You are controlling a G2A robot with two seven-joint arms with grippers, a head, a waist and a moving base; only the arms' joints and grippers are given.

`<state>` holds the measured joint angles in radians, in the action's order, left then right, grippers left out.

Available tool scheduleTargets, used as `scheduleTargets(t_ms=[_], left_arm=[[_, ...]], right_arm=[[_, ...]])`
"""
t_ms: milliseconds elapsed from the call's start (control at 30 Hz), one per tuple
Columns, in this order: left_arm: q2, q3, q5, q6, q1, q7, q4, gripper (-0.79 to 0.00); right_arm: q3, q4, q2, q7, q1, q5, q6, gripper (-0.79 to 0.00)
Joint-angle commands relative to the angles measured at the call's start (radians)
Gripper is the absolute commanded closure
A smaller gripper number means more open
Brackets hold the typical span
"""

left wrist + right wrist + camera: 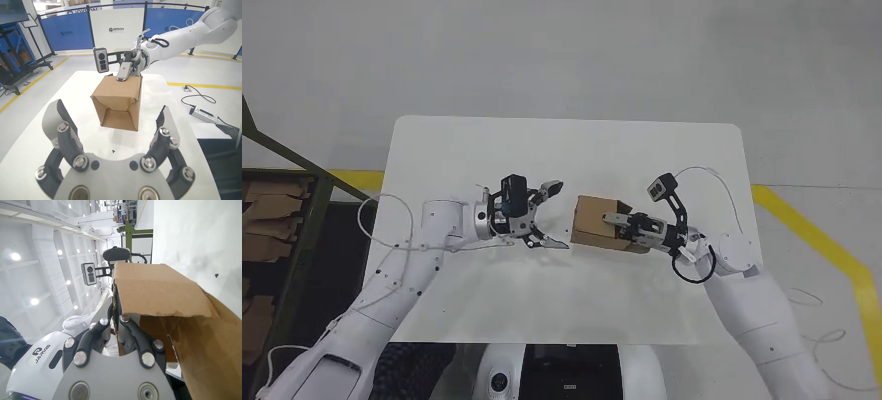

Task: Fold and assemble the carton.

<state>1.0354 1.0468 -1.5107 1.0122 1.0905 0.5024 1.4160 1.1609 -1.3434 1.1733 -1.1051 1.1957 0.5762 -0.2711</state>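
Here, the carton [594, 218] hangs sideways above the middle of the table [442, 150], one wall pinched by the right gripper [626, 226]; the left gripper [560, 214], spread wide, faces its open end.

Bare table [642, 290] separates left tool [561, 214] from carton [594, 218]; right tool [625, 226] blocks the carton's other side.

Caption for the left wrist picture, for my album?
Open left gripper faces the open end of a brown cardboard carton held by the right gripper.
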Motion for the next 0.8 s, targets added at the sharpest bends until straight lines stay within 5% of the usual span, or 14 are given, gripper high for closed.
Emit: scheduleTargets(t_ms=[0, 300, 767], left_arm=[[0.001, -0.017, -0.050, 0.000, -0.015, 0.048, -0.019, -0.785], [0.005, -0.068, -0.141, -0.024, -0.055, 0.150, -0.076, -0.785], [0.015, -0.171, -0.044, 0.000, -0.109, 0.046, -0.126, -0.785]], right_arm=[[-0.002, 0.004, 0.000, -0.006, -0.003, -0.003, 0.003, 0.000], [-0.040, 0.008, 0.007, 0.003, -0.023, -0.029, -0.003, 0.000], [-0.093, -0.003, 0.017, 0.054, -0.018, -0.075, -0.032, 0.000]])
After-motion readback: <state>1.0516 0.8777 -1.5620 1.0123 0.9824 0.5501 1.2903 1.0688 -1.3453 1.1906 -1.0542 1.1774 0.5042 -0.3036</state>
